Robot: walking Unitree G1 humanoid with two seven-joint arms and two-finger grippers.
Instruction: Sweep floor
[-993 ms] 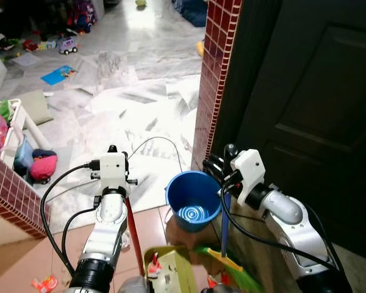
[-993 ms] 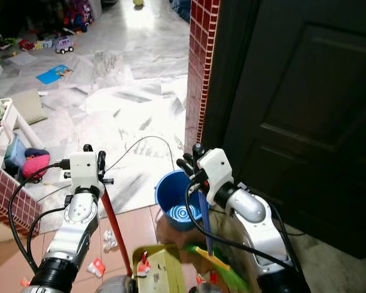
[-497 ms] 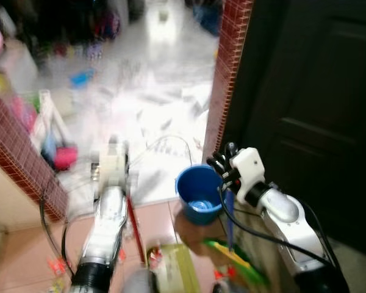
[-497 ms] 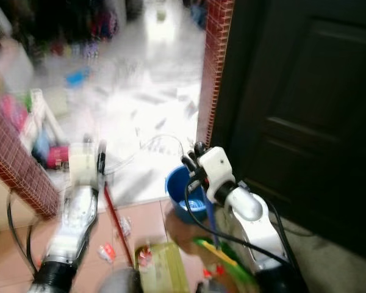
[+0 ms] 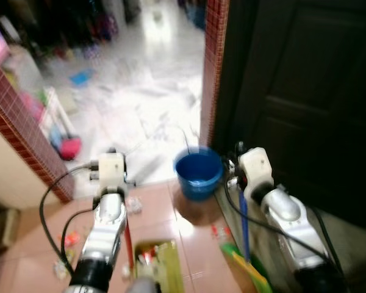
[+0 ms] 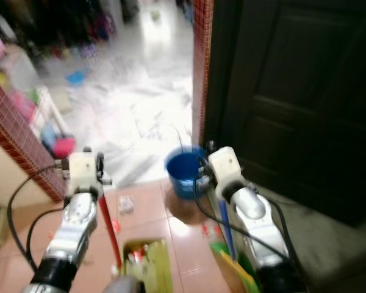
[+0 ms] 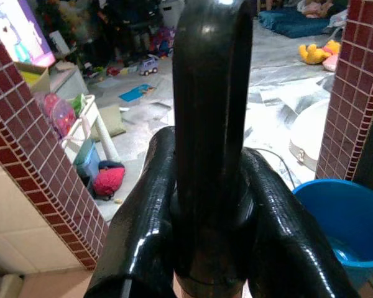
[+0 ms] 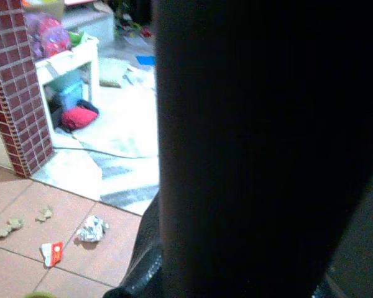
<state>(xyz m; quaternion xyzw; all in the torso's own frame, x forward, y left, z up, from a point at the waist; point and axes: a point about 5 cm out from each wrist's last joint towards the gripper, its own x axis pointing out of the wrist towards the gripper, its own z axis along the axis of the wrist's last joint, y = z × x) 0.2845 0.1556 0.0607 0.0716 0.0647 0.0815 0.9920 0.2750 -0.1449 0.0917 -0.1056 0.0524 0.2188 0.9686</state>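
My left gripper (image 5: 112, 154) is shut on the black top of a red dustpan handle (image 5: 127, 243). In the left wrist view both fingers (image 7: 142, 231) wrap that handle top (image 7: 210, 118). The yellow-green dustpan (image 5: 161, 268) sits low between my arms. My right gripper (image 5: 237, 162) is shut on a blue broom handle (image 5: 244, 224), whose green and yellow broom head (image 5: 251, 276) rests on the floor. Litter lies on the pink tiles: a crumpled paper (image 8: 90, 228), a red-white wrapper (image 8: 51, 252) and small scraps (image 5: 218, 231).
A blue bucket (image 5: 198, 173) stands at the red-tiled pillar (image 5: 213, 67), beside a dark door (image 5: 299, 97). A red-tiled low wall (image 5: 24, 140) is to the left. Beyond lies a marble floor (image 5: 152, 91) with toys and a white shelf (image 7: 90, 124). A black cable (image 5: 152, 143) runs across it.
The whole view has shifted and blurred, so the camera has moved; more pink tile and litter show before the bucket. Both grippers still hold their handles.
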